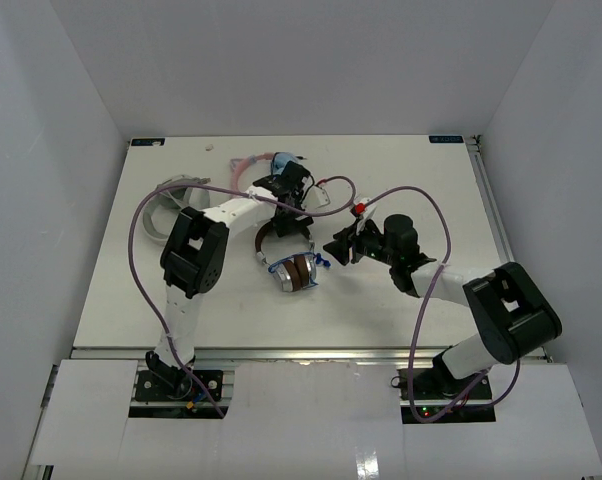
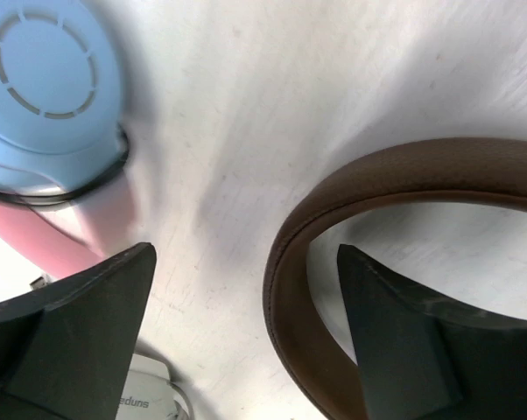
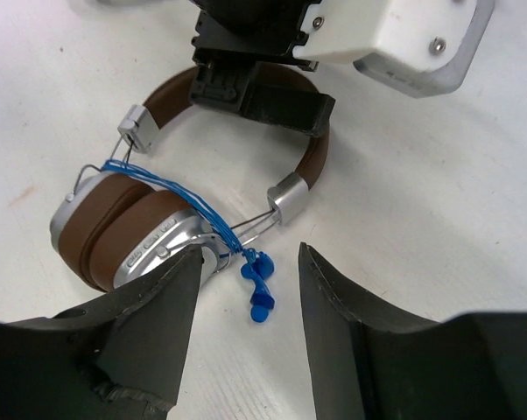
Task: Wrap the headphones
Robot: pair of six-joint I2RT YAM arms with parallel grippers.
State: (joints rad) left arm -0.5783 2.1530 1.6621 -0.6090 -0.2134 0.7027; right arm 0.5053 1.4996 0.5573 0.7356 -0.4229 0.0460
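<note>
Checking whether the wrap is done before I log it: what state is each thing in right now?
headphones: lying on the table, cups together, not gripped.
blue cable: wound round the cups, plug end hanging loose.
left end effector: open, straddling the headband.
right end effector: open, by the plug.
pink pair: lying on the table.

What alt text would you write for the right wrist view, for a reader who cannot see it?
Brown over-ear headphones lie on a white table, their thin blue cable wound across the cups with its plug end loose beside them. The left tool sits over the headband at the top, and the right tool stands open in the foreground, holding nothing.
</note>
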